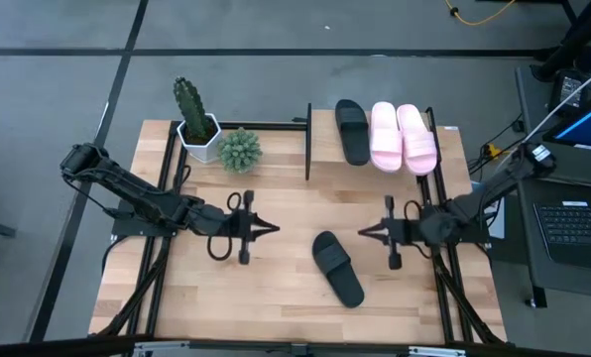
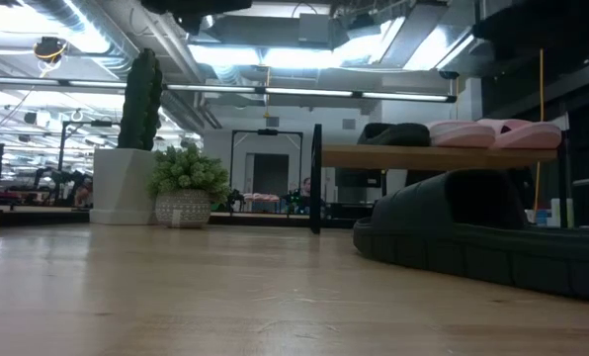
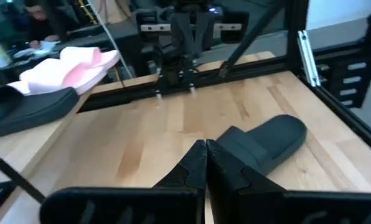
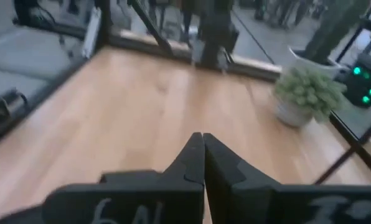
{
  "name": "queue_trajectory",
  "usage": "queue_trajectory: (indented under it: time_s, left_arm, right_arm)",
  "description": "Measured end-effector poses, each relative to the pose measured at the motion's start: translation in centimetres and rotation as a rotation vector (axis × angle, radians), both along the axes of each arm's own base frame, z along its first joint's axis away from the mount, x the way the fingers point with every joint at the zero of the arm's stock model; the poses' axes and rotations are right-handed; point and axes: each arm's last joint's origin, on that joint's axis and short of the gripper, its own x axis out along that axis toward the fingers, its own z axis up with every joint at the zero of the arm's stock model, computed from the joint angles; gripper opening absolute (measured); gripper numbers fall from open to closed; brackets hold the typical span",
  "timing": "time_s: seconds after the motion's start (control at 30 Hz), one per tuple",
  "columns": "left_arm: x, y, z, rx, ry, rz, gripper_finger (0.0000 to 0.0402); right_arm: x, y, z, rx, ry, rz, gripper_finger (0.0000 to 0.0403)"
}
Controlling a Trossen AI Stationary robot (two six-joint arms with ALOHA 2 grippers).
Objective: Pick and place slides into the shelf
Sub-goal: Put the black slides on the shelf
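One black slide [image 1: 336, 268] lies sole-down on the tabletop near the near edge, also in the low view [image 2: 492, 232] and left wrist view [image 3: 260, 146]. On the shelf [image 1: 320, 149] at the far right sit another black slide [image 1: 351, 130] and two pink slides [image 1: 403, 137]. My left gripper [image 1: 274, 228] hovers left of the loose slide, shut and empty. My right gripper [image 1: 363, 232] hovers right of it, shut and empty. Both fingertip pairs meet in the wrist views [image 3: 205, 146] [image 4: 202, 138].
A cactus in a white pot [image 1: 196, 124] and a small round green plant [image 1: 240, 150] stand at the table's far left. Black frame rails [image 1: 162, 248] run along both table sides. Bare wood [image 1: 276, 297] lies between the arms and along the near edge.
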Motion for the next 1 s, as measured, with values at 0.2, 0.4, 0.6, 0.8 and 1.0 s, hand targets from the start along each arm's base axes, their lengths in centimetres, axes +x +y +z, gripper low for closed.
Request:
queue_trajectory:
  time_s: [0.2, 0.4, 0.6, 0.8, 1.0]
  left_arm:
    - [0.0, -0.2, -0.1, 0.051, 0.014, -0.094, 0.0000]
    - [0.0, -0.2, -0.2, 0.056, 0.024, -0.110, 0.0000]
    - [0.0, -0.2, -0.2, 0.048, 0.023, -0.109, 0.0000]
    - [0.0, -0.2, -0.2, 0.045, 0.023, -0.108, 0.0000]
    - [0.2, -0.3, -0.2, -0.011, 0.007, -0.096, 0.0000]
  right_arm:
    - [-0.4, 1.2, -1.0, 0.042, -0.099, -0.025, 0.0000]
    - [0.0, 2.0, -1.1, 0.016, -0.150, -0.058, 0.0000]
    - [0.1, 2.1, -0.8, 0.018, -0.177, -0.058, 0.0000]
    - [0.5, 2.3, -1.5, -0.003, -0.151, -0.058, 0.0000]
    - [1.2, 2.9, -2.6, -0.029, -0.121, -0.055, 0.0000]
